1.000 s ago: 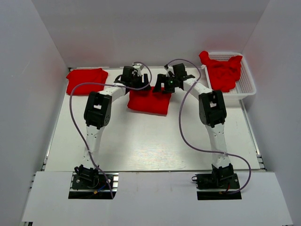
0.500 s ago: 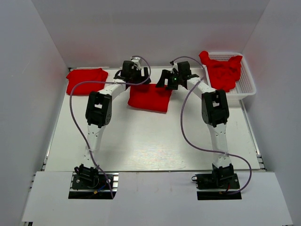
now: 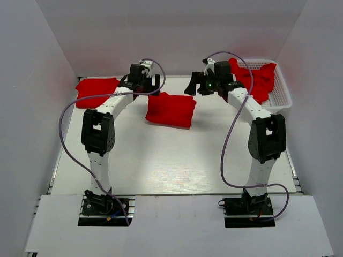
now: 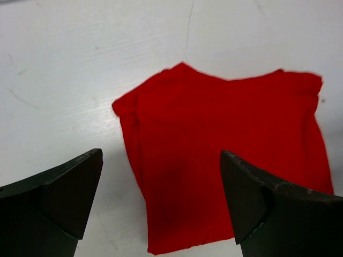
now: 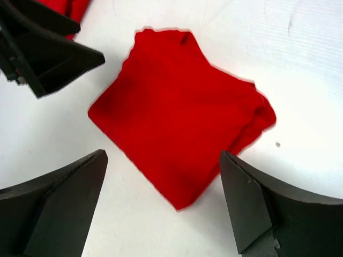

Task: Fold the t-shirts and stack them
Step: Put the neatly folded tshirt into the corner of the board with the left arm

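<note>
Looking down from the top camera, we saw a folded t-shirt (image 3: 171, 110) lying flat on the white table (image 3: 171, 160), toward the far side and about midway between the 2 arms. The left gripper (image 3: 151, 88) hung just beyond the shirt's far left corner and the right gripper (image 3: 194, 87) just beyond its far right corner. Both had their jaws spread wide with nothing held. A second folded t-shirt (image 3: 98, 90) lay at the table's far left corner, well apart from the first. At the far right a white mesh basket (image 3: 282, 96) held a loose heap of t-shirts (image 3: 256, 80), part of it draped over the back rim.

From the left wrist camera, the left gripper (image 4: 161, 155) showed 2 dark fingers (image 4: 53, 198) standing far apart and empty at the bottom of the view. The folded t-shirt (image 4: 225, 155) lay on the table (image 4: 80, 64) beneath them, a rough rectangle with layered edges down its left side.

From the right wrist camera, the right gripper (image 5: 163, 155) was likewise wide open and gripping nothing. The folded t-shirt (image 5: 182, 118) sat cornerwise on the table (image 5: 300, 80) below it, thicker folds bunched at its right corner. The left gripper (image 5: 51, 40) appeared at the top left, apart from the cloth, with a sliver of red fabric behind it that we could not identify
</note>
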Controlling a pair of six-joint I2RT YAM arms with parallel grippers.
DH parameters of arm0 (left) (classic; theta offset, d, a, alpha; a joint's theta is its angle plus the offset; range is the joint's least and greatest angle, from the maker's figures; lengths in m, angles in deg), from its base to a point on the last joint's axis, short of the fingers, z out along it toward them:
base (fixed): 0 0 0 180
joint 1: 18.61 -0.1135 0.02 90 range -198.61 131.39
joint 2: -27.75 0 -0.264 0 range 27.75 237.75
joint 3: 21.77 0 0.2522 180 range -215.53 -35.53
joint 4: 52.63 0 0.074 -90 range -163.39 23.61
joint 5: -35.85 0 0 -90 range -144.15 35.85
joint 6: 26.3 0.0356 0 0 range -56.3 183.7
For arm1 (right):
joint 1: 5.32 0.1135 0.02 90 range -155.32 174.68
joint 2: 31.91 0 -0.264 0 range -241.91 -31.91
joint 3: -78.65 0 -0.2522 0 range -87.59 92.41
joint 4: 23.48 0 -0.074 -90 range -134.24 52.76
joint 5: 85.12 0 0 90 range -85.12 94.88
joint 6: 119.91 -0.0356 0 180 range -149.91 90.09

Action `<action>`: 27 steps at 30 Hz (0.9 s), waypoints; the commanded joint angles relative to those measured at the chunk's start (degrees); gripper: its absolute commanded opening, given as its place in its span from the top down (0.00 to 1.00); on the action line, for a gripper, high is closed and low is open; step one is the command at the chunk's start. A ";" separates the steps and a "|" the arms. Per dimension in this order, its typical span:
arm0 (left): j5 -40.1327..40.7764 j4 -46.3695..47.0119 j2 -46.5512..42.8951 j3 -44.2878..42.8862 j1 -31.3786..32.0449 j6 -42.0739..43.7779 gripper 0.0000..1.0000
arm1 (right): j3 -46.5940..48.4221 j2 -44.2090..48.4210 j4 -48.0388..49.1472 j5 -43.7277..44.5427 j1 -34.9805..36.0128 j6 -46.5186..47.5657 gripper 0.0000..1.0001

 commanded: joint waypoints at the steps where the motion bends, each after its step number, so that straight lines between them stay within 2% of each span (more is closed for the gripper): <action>1: -0.09 -3.56 -1.42 3.45 -0.54 2.04 0.00 | -4.79 3.28 -2.75 3.69 0.09 3.01 0.10; 7: -2.82 -4.71 5.70 -0.50 -1.06 2.83 0.00 | -9.28 7.59 -4.42 7.55 0.70 4.33 0.10; 11: -2.30 -4.71 8.24 -0.51 -1.06 2.22 0.00 | -11.30 9.35 -5.74 9.75 0.70 5.30 0.10; 17: -6.33 -2.60 10.53 1.86 -0.45 1.43 0.00 | -13.68 11.46 -6.10 12.04 0.70 5.21 0.10; 19: -8.36 -2.60 10.54 1.86 -0.45 1.42 0.05 | -14.55 11.73 -6.10 13.27 0.79 5.04 0.10; 23: -7.04 -2.07 11.06 3.62 0.17 0.82 0.14 | -15.52 12.25 -6.01 14.76 0.61 4.77 0.10; 27: -5.29 -2.07 11.59 4.15 0.70 0.28 0.29 | -16.23 12.34 -5.92 15.64 0.70 4.51 0.10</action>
